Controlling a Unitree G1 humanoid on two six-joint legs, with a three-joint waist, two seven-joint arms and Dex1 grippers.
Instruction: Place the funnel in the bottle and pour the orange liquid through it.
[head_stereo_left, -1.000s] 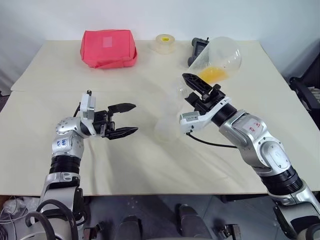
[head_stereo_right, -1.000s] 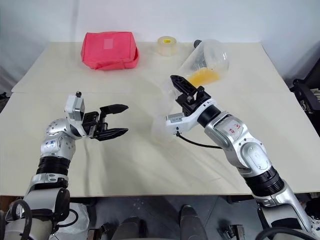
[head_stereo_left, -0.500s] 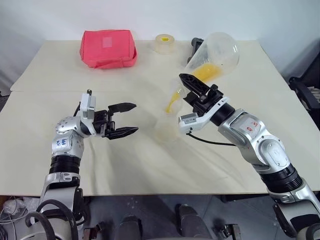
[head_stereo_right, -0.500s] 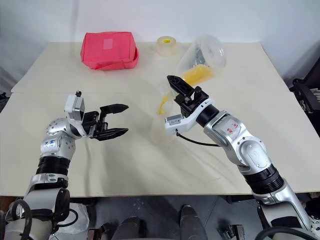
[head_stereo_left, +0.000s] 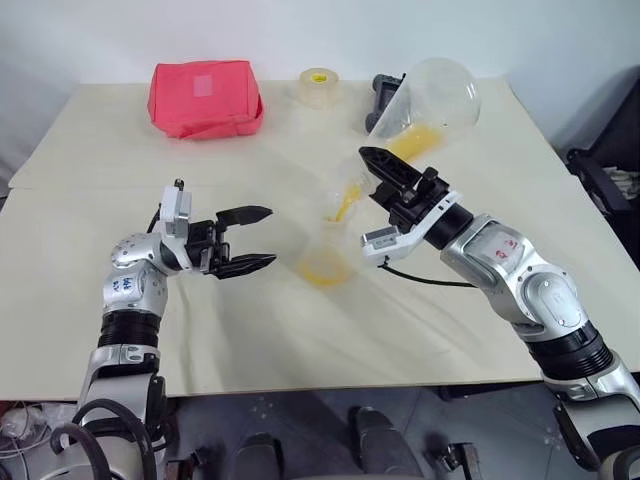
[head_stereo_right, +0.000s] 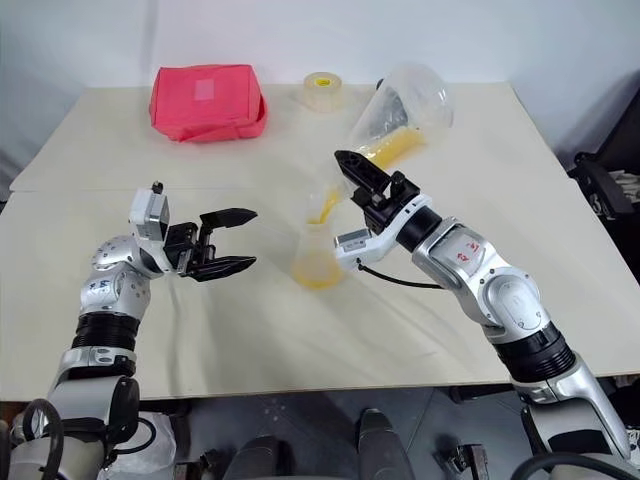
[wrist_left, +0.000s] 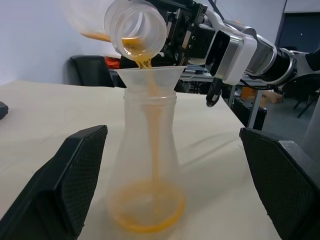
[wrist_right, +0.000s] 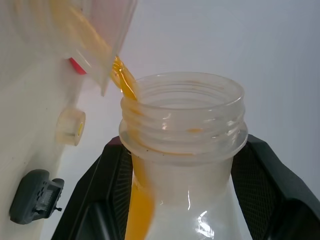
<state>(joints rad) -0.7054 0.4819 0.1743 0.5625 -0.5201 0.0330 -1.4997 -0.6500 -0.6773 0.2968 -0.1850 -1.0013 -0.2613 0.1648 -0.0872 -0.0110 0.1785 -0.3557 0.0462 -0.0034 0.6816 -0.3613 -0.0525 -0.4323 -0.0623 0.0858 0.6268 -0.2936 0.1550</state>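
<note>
A: Whereabouts of the bottle (head_stereo_left: 325, 255)?

B: Upright near the middle of the tabletop (head_stereo_left: 150, 330), about halfway between left and right edges. Fitted with the funnel (wrist_left: 150, 80) in its neck, rim up.

A: And the orange liquid (wrist_left: 145, 212)?

B: Partly pooled as a shallow ring in the base of the bottle. Partly falling in a thin stream through the funnel. Partly up in the belly of the tilted flask (head_stereo_left: 430, 100), above the far half of the tabletop.

A: Held by what?

B: Clamped at the threaded neck by the right gripper (head_stereo_left: 380, 168), black fingers closed tight on either side. Mouth angled down, just over the funnel rim.

A: State of the left gripper (head_stereo_left: 268, 236)?

B: Spread wide, empty, pointing rightward at the bottle. Hanging near the bottle on its left side, not touching it.

A: Anything else up there?

B: Red pouch (head_stereo_left: 205, 97) by the far left corner. Tape roll (head_stereo_left: 318, 87) at the far edge, about midway along. Dark grey device (head_stereo_left: 385, 97) just right of the tape, partly hidden behind the tilted flask.
</note>
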